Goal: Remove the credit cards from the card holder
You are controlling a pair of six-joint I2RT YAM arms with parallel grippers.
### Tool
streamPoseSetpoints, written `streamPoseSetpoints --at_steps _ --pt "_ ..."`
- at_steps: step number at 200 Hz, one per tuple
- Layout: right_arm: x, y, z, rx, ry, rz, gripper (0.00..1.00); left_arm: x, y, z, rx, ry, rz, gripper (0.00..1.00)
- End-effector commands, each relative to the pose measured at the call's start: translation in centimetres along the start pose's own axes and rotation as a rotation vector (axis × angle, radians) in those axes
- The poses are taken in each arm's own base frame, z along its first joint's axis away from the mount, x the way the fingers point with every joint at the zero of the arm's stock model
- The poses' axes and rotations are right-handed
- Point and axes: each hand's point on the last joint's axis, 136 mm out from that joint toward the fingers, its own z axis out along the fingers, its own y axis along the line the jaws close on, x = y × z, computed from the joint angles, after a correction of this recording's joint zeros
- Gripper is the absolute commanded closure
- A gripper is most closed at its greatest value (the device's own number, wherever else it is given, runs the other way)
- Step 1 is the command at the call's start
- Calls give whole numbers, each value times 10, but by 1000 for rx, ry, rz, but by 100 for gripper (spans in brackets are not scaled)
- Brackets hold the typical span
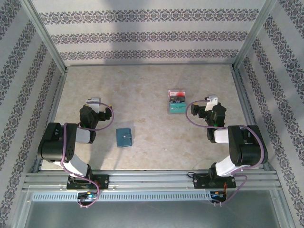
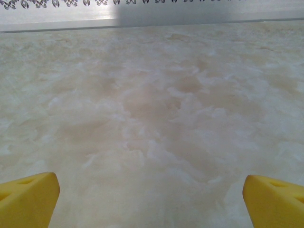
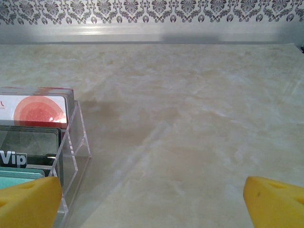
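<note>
The card holder (image 1: pixel 124 137), a small teal-blue wallet, lies folded shut on the table between the arms, so its inside is hidden. Three stacks of credit cards (image 1: pixel 177 100) stand in a clear tiered stand (image 3: pixel 71 152): a red-orange stack (image 3: pixel 40 108), a dark stack (image 3: pixel 28 147) and a teal stack (image 3: pixel 19 173). My left gripper (image 1: pixel 93 101) (image 2: pixel 152 204) is open over bare table, to the left of and beyond the holder. My right gripper (image 1: pixel 212 100) (image 3: pixel 152 204) is open too, just right of the stand, with nothing between its yellow fingertips (image 3: pixel 273 202).
The beige marbled tabletop (image 1: pixel 147 85) is fenced by metal rails and patterned walls on three sides. The arm bases sit on the rail (image 1: pixel 152 180) at the near edge. Purple cables loop beside both wrists.
</note>
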Motion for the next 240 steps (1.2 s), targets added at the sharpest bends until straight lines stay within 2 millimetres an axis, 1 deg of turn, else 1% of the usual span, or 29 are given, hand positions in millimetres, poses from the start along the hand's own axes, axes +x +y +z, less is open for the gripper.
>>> streamPoseSetpoints --at_steps 1,36,52,84,108,134,147,168,181,197,221,240 --pt "-9 -3 0 12 -27 11 2 -3 6 1 -20 -1 -22 1" --pt "-12 -2 0 10 -17 8 2 -4 5 0 -16 -4 -23 1" --pt "-15 -2 -1 13 -17 9 2 -7 7 -2 -29 -11 -29 1" --pt "-24 -7 -6 43 -15 20 2 -22 14 -12 -70 -14 -39 1" --pt "-34 -11 -11 80 10 28 2 -38 20 -24 -106 -25 -52 1" --pt "-46 -9 -21 108 18 39 2 -54 29 -39 -162 3 -141 1" --pt "-52 -7 -26 121 24 57 2 -57 30 -47 -179 32 -228 1" --pt "-60 0 -33 135 31 76 2 -53 24 -59 -200 80 -374 1" --pt "-63 4 -36 149 44 90 2 -51 14 -67 -198 100 -415 0" --pt "-66 10 -39 161 66 116 2 -44 -5 -77 -171 142 -426 0" --pt "-64 22 -43 156 120 155 2 -26 -31 -96 -145 228 -397 0" --pt "-59 37 -45 143 167 140 2 -4 -51 -109 -110 319 -383 0"
